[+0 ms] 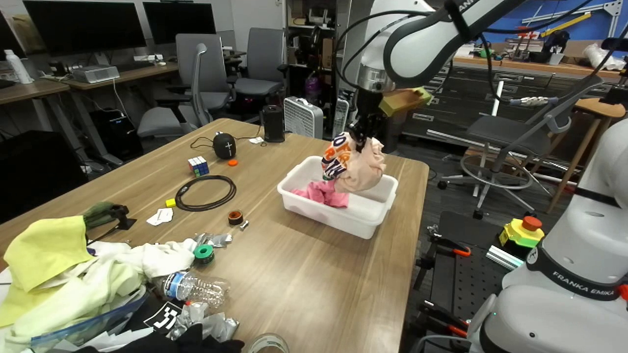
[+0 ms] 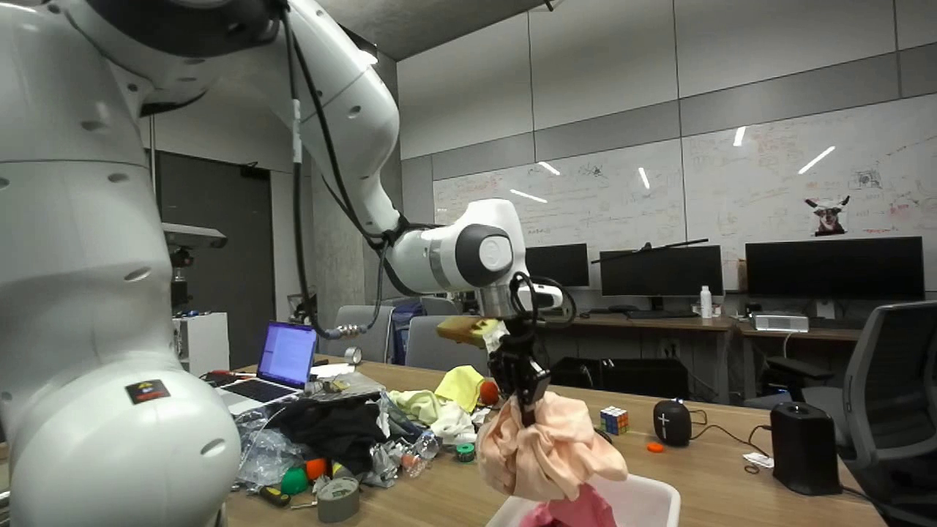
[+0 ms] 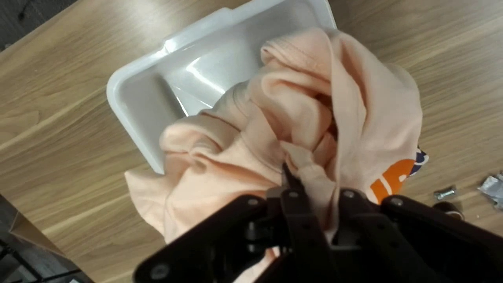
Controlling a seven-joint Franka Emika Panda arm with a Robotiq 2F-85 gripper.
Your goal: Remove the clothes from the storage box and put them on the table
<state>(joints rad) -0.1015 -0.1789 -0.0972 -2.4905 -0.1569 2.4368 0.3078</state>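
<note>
My gripper (image 1: 361, 141) is shut on a peach cloth (image 1: 363, 169) with orange and dark lettering. The cloth hangs bunched below the fingers over the white storage box (image 1: 333, 220). In the wrist view, folds of the peach cloth (image 3: 220, 173) lie between the two fingers of the gripper (image 3: 310, 188) and cover part of the box (image 3: 135, 78). A pink cloth (image 1: 324, 192) lies inside the box. It also shows in an exterior view (image 2: 575, 512), just below the peach cloth (image 2: 549, 454). The pink cloth is hidden in the wrist view.
The box stands near an edge of the wooden table (image 1: 304, 274). A tape roll (image 1: 235, 217), a coiled cable (image 1: 206, 193), a Rubik's cube (image 1: 198, 166) and a speaker (image 1: 224, 145) lie beyond it. A pile of clothes (image 1: 113, 269) and a plastic bottle (image 1: 196, 289) lie farther along.
</note>
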